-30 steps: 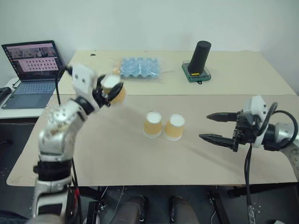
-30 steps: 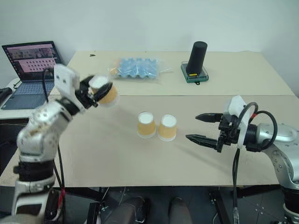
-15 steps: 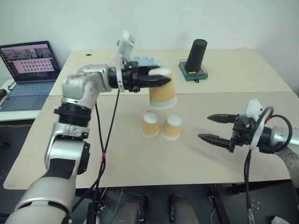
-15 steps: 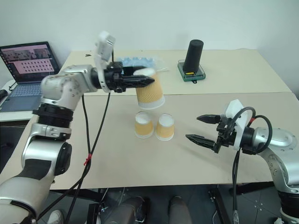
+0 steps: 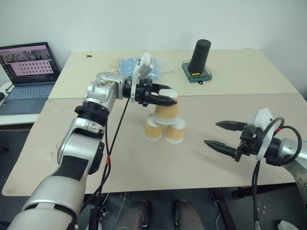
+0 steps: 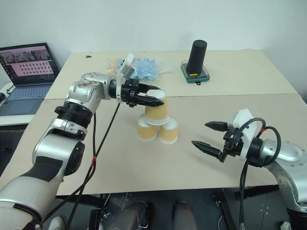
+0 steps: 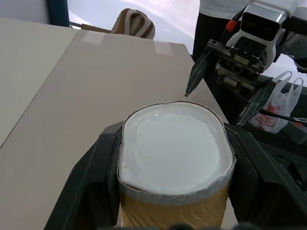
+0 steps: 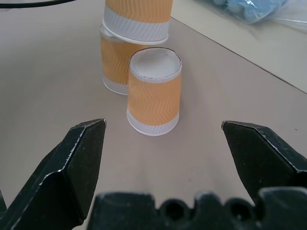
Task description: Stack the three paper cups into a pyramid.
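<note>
Since a second ago my left end effector point(image 5: 165, 96) swung its orange-tan paper cup point(image 5: 166, 111) over the two bench point(image 5: 144, 158) cups point(image 5: 163, 130), clamped. Right wrist view: my right end effector point(image 8: 165, 165) gapes wide, empty. No legible writing.

Bare table point(image 5: 144, 163) was left open on the near side of the cups. The way between the right gripper point(image 5: 219, 135) and the two lower cups point(image 5: 164, 130) was unobstructed. From the left, the space over them was taken up by the left gripper point(image 5: 165, 96) and the top cup point(image 5: 166, 111). A black cylinder point(image 5: 198, 56) and a blue tray point(image 6: 142, 66) stood at the far side.
</note>
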Controlling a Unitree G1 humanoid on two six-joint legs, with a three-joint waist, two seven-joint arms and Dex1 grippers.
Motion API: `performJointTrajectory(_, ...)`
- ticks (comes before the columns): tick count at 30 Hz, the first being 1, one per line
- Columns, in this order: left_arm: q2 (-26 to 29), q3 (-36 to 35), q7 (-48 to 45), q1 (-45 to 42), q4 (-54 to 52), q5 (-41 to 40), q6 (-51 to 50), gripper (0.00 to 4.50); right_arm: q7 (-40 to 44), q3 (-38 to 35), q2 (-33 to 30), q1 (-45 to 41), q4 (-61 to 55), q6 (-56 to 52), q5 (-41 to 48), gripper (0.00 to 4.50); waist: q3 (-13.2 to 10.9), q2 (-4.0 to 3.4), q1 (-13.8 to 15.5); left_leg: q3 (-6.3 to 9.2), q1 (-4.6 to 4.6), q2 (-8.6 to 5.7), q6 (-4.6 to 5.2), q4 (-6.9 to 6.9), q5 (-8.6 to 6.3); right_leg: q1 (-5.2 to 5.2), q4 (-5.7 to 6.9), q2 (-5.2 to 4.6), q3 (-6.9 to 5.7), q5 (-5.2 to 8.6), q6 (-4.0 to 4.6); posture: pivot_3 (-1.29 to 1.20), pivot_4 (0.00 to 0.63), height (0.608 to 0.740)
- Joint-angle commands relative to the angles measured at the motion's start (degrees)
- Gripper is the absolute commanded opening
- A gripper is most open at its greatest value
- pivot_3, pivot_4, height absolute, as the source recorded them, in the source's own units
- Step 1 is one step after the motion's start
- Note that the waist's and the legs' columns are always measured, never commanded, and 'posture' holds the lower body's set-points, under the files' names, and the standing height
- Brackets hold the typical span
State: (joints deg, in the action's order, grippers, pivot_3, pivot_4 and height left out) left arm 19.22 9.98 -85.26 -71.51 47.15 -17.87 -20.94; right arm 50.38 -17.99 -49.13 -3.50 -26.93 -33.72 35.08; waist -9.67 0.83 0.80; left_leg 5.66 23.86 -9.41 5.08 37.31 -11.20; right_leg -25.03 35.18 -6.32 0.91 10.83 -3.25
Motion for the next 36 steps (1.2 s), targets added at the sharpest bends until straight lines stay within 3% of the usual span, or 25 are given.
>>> performJointTrajectory(1, -0.4, -0.4, -1.5, -1.2, -1.4, 1.2, 2.2, 2.41, -0.6, -2.6, 0.1, 0.1, -2.1, 0.9, 1.2, 4.50, 0.0, 0.00, 0.0, 0.00, 0.00, 0.00, 0.00, 0.01, 0.00, 0.00, 0.00, 0.00, 0.00, 0.00, 0.00, 0.00, 0.150, 0.740)
performJointTrajectory(6, -1.1, -0.7, -0.8, -0.8, -1.3, 2.1, 2.9, 2.41, -0.8, -2.8, 0.1, 0.3, -2.6, 0.7, 1.5, 4.50, 0.0, 0.00, -0.1, 0.00, 0.00, 0.00, 0.01, 0.03, -0.01, 0.00, 0.01, 0.00, 0.00, 0.00, 0.00, 0.00, 0.150, 0.740)
performJointTrajectory(8, -1.4, -0.9, -0.3, -0.6, -1.3, 2.6, 3.4, 3.34, -0.7, -2.9, 0.1, 0.4, -2.6, 0.7, 1.5, 4.50, 0.0, 0.00, -0.1, 0.00, 0.00, 0.00, 0.02, 0.06, -0.01, 0.01, 0.02, 0.01, 0.00, 0.00, 0.00, 0.00, 0.150, 0.740)
performJointTrajectory(9, -1.6, -1.0, 0.1, -0.7, -1.2, 2.7, 3.4, 3.47, -0.8, -2.9, 0.1, 0.3, -2.7, 0.7, 1.6, 4.50, 0.0, 0.00, -0.1, 0.00, 0.00, 0.00, 0.02, 0.07, -0.01, 0.01, 0.03, 0.01, 0.00, 0.00, 0.00, 0.00, 0.150, 0.740)
performJointTrajectory(11, -1.6, -1.2, 0.2, -0.8, -1.1, 3.0, 3.5, 4.27, -0.8, -2.9, 0.1, 0.3, -2.7, 0.6, 1.7, 4.50, 0.0, 0.00, -0.1, 0.00, 0.00, 0.00, 0.04, 0.10, -0.02, 0.02, 0.03, 0.01, 0.00, 0.00, 0.00, 0.00, 0.150, 0.740)
performJointTrajectory(12, -1.7, -1.3, 0.6, -0.8, -1.1, 3.0, 3.6, 4.39, -0.8, -2.9, 0.1, 0.3, -2.7, 0.7, 1.7, 4.50, 0.0, 0.00, -0.1, 0.00, 0.00, 0.00, 0.04, 0.11, -0.02, 0.02, 0.03, 0.01, 0.00, 0.00, 0.00, 0.00, 0.150, 0.740)
performJointTrajectory(30, 1.2, -4.6, 0.6, 0.0, -7.5, 0.5, -1.9, 4.39, 0.0, -1.3, -0.1, -1.3, -0.9, 1.2, 1.6, 4.50, 0.0, -0.01, -0.1, 0.00, 0.01, 0.01, 0.18, 0.47, -0.13, 0.07, 0.18, 0.08, 0.01, 0.01, -0.03, 0.00, 0.150, 0.740)
performJointTrajectory(34, 1.8, -9.0, 3.9, -1.4, -9.2, -3.0, -6.3, 4.39, 0.1, -1.0, 0.0, -1.4, -0.9, 1.2, 1.5, 4.50, 0.0, -0.01, -0.1, 0.00, 0.01, 0.01, 0.18, 0.48, -0.12, 0.06, 0.18, 0.08, 0.01, 0.01, -0.03, 0.00, 0.150, 0.740)
performJointTrajectory(36, 1.4, -15.0, 12.0, -2.7, -8.5, -5.6, -7.1, 4.39, -0.1, -1.0, 0.0, -1.2, -1.0, 1.2, 1.4, 4.50, 0.0, -0.01, -0.1, 0.00, 0.01, 0.01, 0.17, 0.49, -0.12, 0.05, 0.19, 0.09, 0.01, 0.01, -0.03, 0.00, 0.150, 0.740)
